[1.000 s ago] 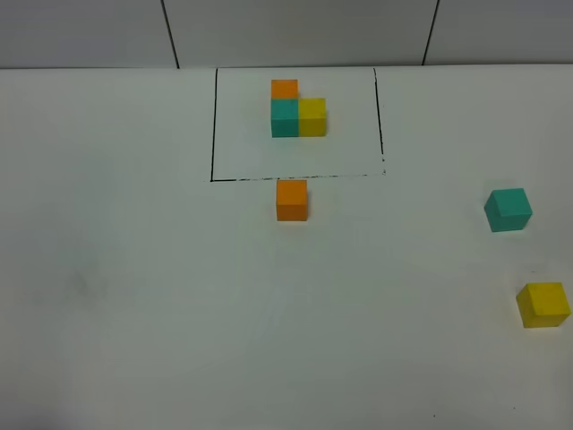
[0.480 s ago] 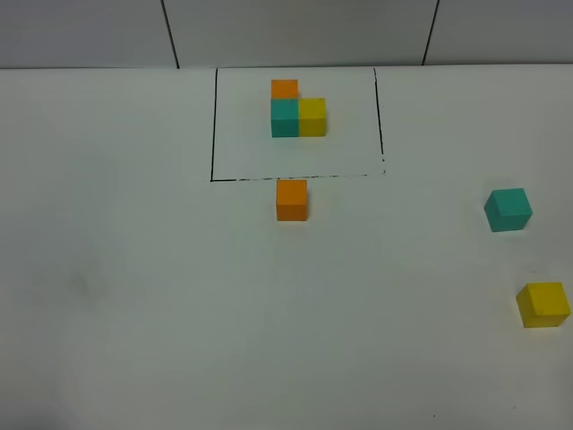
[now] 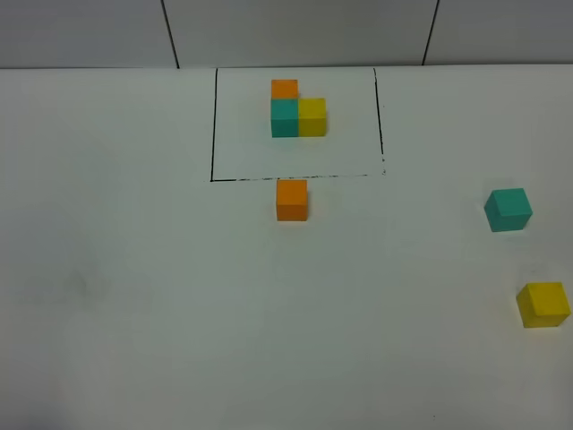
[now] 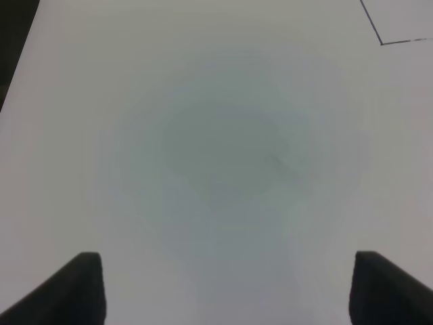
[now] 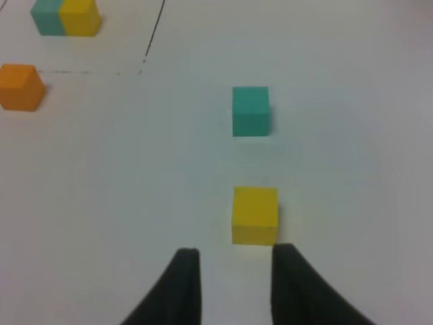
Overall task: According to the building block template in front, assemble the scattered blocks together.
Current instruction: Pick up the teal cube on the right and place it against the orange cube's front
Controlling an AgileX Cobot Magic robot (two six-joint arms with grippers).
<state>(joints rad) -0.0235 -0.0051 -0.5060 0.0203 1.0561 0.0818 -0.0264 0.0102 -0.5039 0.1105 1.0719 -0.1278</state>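
— Two grippers, yes? How do they stand?

— Left gripper [image 4: 226, 291] has its fingers spread wide with nothing between them, over bare table [image 4: 203, 135], well away from the black frame [image 3: 214, 125]; only one corner of that line shows near it. Right gripper [image 5: 233, 271] has its fingers drawn together, gripping nothing.

— And the loose cubes?

— Going from the right gripper toward the frame, the yellow cube [image 5: 255, 215] comes first and lies farthest from the frame. Then comes the teal cube [image 5: 250, 111]. Both are well off the frame's right side and nearer than its near line, and they don't touch. The orange cube [image 3: 292, 199] sits just outside the frame's near line, about midway along it.

— The building block template [image 3: 297, 112]?

— Inside the frame, toward its far edge: orange behind teal, yellow against teal's right side, an L.
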